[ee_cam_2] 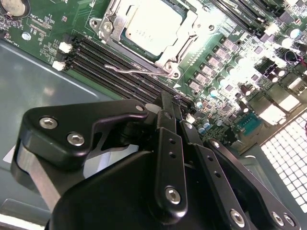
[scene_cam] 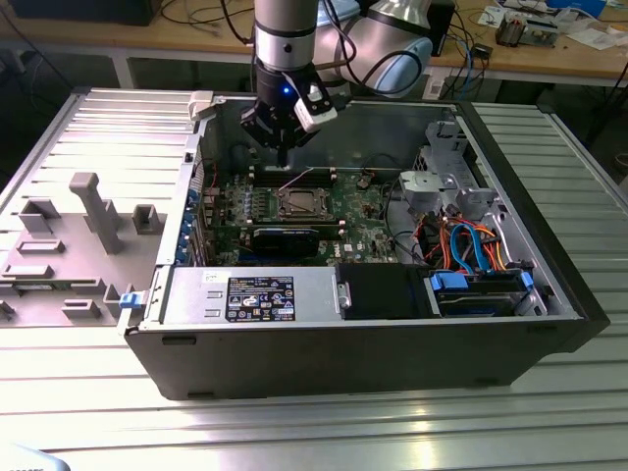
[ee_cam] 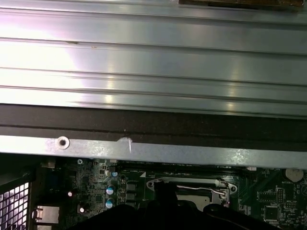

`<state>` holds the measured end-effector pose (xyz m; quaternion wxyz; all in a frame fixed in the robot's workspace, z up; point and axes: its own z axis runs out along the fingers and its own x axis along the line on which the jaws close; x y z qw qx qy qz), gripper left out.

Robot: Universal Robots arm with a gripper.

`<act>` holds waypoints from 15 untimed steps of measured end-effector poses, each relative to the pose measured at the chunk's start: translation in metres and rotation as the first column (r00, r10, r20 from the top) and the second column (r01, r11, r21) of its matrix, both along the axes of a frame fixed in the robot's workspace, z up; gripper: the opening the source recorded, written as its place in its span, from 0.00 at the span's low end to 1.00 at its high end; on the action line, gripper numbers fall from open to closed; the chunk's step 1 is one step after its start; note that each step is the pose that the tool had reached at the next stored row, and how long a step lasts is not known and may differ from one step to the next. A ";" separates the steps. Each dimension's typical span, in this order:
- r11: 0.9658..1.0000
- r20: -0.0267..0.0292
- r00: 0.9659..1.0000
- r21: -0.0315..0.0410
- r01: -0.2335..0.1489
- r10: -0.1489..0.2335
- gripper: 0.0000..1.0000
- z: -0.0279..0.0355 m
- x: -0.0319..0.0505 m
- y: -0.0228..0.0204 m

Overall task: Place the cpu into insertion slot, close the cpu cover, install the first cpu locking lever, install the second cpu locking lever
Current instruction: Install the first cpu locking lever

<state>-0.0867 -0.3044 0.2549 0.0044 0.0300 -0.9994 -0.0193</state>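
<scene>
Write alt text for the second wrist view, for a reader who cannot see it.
The black claw, fingers together, hangs over a green motherboard just short of the insertion slot. The cpu sits in it with the silver cpu cover closed over its edges. Long black memory slots run between claw and socket.

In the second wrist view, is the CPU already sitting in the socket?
Yes. The cpu, its dull silver top showing, lies inside the insertion slot, with the cpu cover framing it.
</scene>
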 end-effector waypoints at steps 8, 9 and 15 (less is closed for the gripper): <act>1.000 0.000 1.000 0.000 0.000 0.000 0.11 -0.0017 0.0017 0.0002; 1.000 0.000 1.000 0.000 0.000 0.000 0.11 -0.0019 0.0019 0.0002; 1.000 0.000 1.000 0.000 0.000 0.000 0.11 -0.0038 0.0028 0.0002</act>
